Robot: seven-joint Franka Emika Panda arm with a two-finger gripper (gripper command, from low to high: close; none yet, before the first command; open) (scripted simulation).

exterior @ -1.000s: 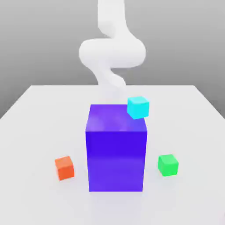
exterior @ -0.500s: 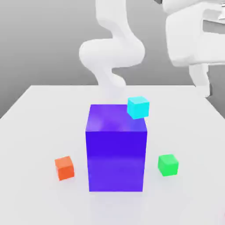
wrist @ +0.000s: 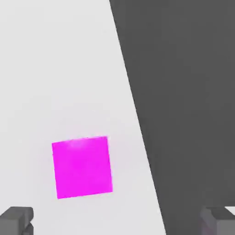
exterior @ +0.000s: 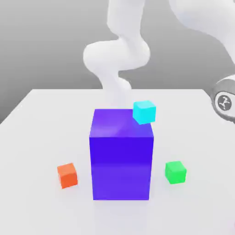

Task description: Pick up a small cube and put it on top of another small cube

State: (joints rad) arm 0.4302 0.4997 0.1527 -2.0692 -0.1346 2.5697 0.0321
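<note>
The small magenta cube [wrist: 81, 167] lies flat on the white table [wrist: 55, 69] in the hand view, close to the table's edge. My gripper [wrist: 117, 222] hangs above it and stands open, with one dark fingertip [wrist: 16, 220] on one side of the cube and the other well past the table edge. Nothing is between the fingers. The cube sits nearer to one finger than to the other. In the exterior view the white arm [exterior: 117, 55] rises behind the block and a grey joint [exterior: 225, 102] shows at the exterior view's right.
A large blue-violet block [exterior: 121, 153] stands mid-table. A cyan cube [exterior: 144, 111] sits by its top far corner. An orange cube [exterior: 67, 175] lies to the exterior view's left and a green cube [exterior: 175, 172] to its right. Dark floor [wrist: 193, 92] lies past the table edge.
The arm has swung over to the exterior view's right: the hand seen high at the right half a second ago has left that spot, and a joint now shows there. No cube has moved.
</note>
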